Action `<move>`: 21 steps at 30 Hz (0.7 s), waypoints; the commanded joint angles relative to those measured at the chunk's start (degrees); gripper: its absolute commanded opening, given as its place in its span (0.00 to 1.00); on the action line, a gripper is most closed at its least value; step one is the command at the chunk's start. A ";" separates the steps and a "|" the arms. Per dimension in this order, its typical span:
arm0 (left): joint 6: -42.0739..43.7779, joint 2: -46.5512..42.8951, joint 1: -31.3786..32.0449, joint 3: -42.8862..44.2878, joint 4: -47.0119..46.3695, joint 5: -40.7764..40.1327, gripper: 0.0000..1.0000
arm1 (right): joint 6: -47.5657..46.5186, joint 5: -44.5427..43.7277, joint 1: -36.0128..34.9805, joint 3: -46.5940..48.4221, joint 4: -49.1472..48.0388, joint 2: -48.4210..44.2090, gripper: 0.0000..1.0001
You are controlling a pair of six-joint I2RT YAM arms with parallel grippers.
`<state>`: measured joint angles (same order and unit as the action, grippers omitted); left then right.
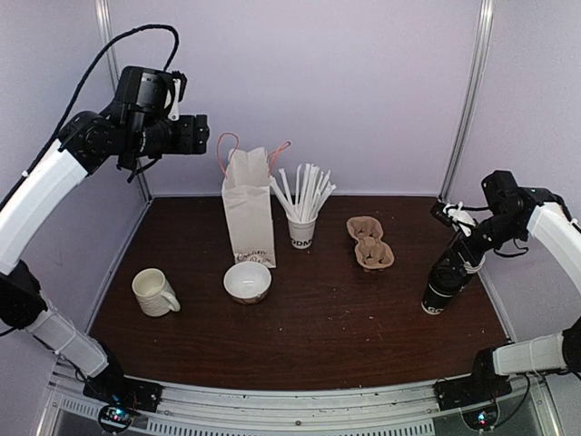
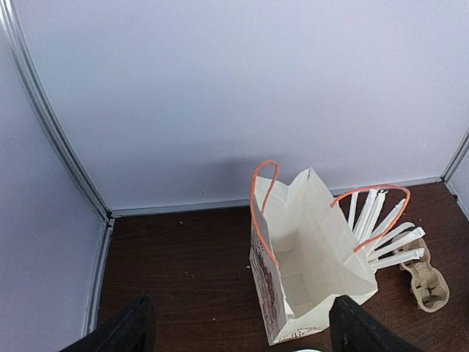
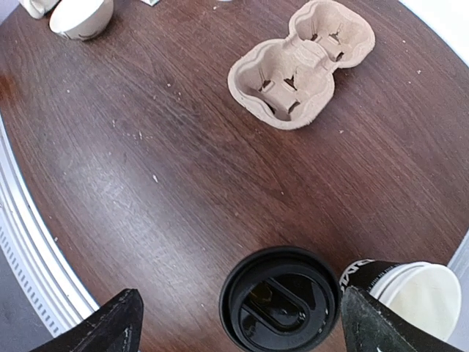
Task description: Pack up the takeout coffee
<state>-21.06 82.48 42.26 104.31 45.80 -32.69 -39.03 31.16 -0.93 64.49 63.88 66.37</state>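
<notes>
The takeout coffee [image 1: 436, 298], a black paper cup with white lettering and a black lid [image 3: 280, 301], stands at the table's right side. My right gripper [image 1: 457, 265] is open right above it. In the right wrist view the gripper [image 3: 238, 312] has one finger on each side of the lid, neither touching it. My left gripper [image 1: 198, 134] is open and empty, held high at the back left. In its wrist view the gripper [image 2: 242, 319] looks down into the open white paper bag [image 2: 315, 257] with orange handles, which stands upright at the table's middle back [image 1: 248, 213].
A second black cup with a pale inside [image 3: 414, 290] is beside my right finger. A cardboard cup carrier [image 1: 369, 242], a white cup of stirrer sticks [image 1: 302, 227], a white bowl [image 1: 247, 282] and a cream mug [image 1: 154, 292] stand on the brown table [image 1: 345, 327]. Walls close three sides.
</notes>
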 commanded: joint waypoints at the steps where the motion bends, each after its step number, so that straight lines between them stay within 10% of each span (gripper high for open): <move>1: -1.02 8.73 -2.24 8.04 3.32 4.07 0.85 | 4.84 4.77 0.14 -2.64 -6.54 -1.30 0.97; 21: -7.93 34.82 -10.99 27.26 10.31 14.27 0.71 | 10.02 10.27 0.14 -9.07 -14.16 -5.05 0.94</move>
<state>-27.14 116.09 32.27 129.78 56.27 -21.76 -29.67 39.81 -0.93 55.99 51.48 62.11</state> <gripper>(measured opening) 0.751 0.947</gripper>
